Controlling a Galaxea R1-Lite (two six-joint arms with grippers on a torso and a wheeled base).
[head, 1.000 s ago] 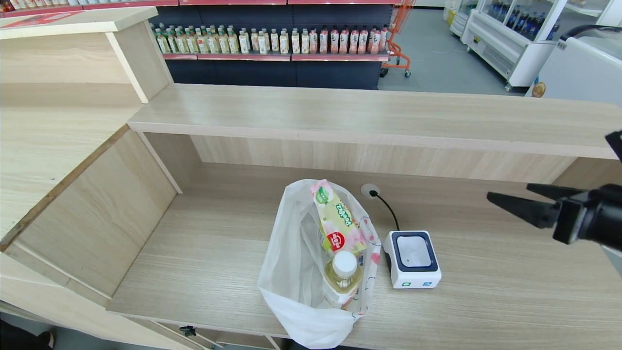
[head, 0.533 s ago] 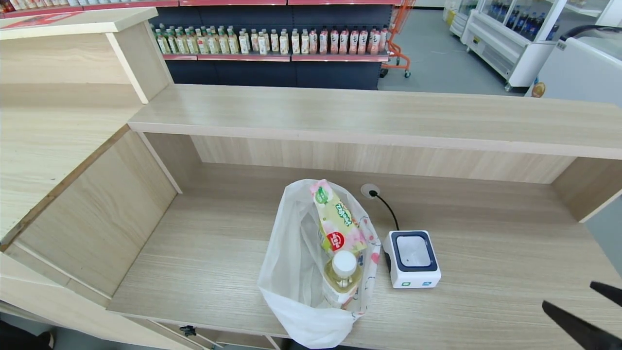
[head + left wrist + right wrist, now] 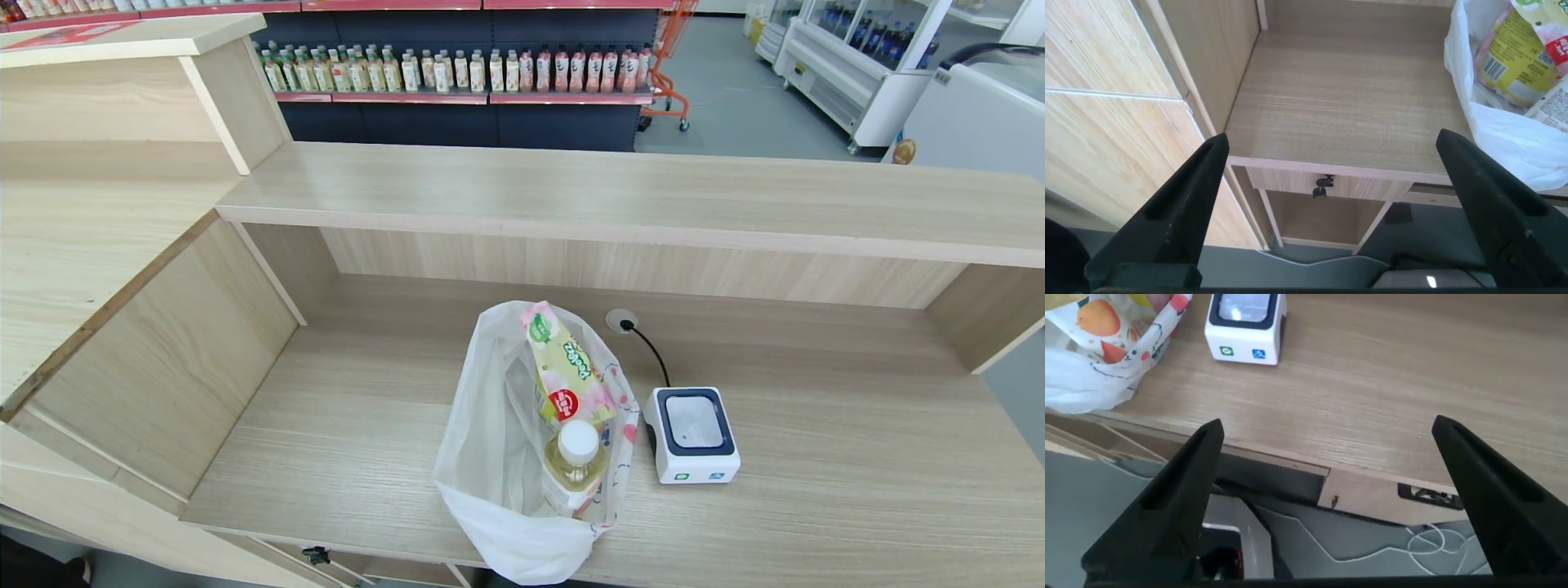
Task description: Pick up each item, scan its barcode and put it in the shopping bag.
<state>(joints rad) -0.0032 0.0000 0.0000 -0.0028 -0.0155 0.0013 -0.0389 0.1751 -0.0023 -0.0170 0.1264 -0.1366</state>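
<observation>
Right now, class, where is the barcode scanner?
In the head view, the barcode scanner sits on the counter, just right of the shopping bag.

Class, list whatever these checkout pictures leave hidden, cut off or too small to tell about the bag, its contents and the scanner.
- Head view: the bottle below its shoulder, hidden by the wall of the shopping bag.
- Head view: the lower end of the snack packet, behind the bottle's cap.
- Right wrist view: the back of the scanner, cut off by the edge.
- Head view: where the cable joins the scanner, hidden behind it.
</observation>
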